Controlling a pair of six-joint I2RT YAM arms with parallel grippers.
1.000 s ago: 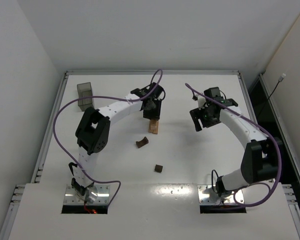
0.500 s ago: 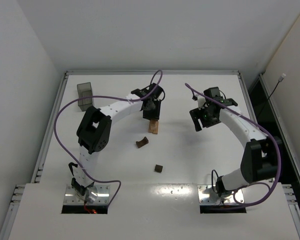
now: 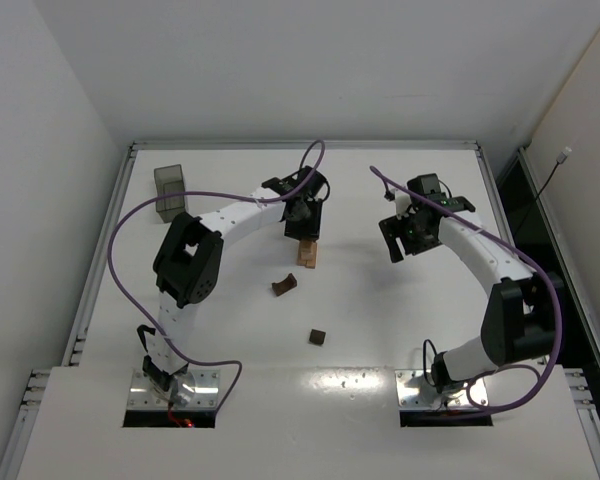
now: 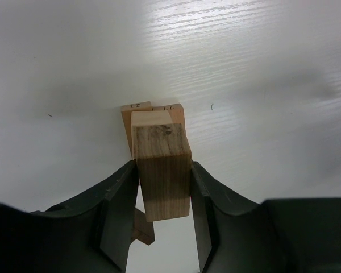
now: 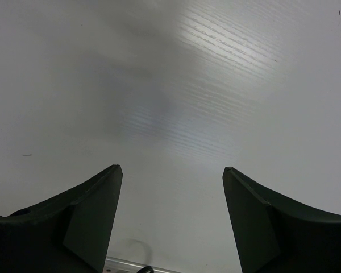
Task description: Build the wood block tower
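Nearest the arm bases, one dark brown cube (image 3: 319, 337) lay alone on the counter (image 3: 400, 330), well short of either set of fingers. Just beyond it lay one dark arch-shaped piece (image 3: 285, 286), a little short of the left fingers (image 4: 119, 210). Both looked like stock set aside for later layers. The left fingers were clenched on one light tan block (image 4: 161, 153), pressing its two side faces, which left its underside free to land flat. Directly past those fingertips sat the base of the wood block tower (image 4: 153, 109): two tan blocks touching side by side, probably paired to give a wide footing. Whether the held block already rested on them could not be told. Off to the side, the right fingers (image 5: 91, 216) were spread wide and empty over bare counter, seemingly parked clear of the stacking. Farthest off, one translucent grey bin (image 3: 170, 192) stood well apart from both sets of fingers.
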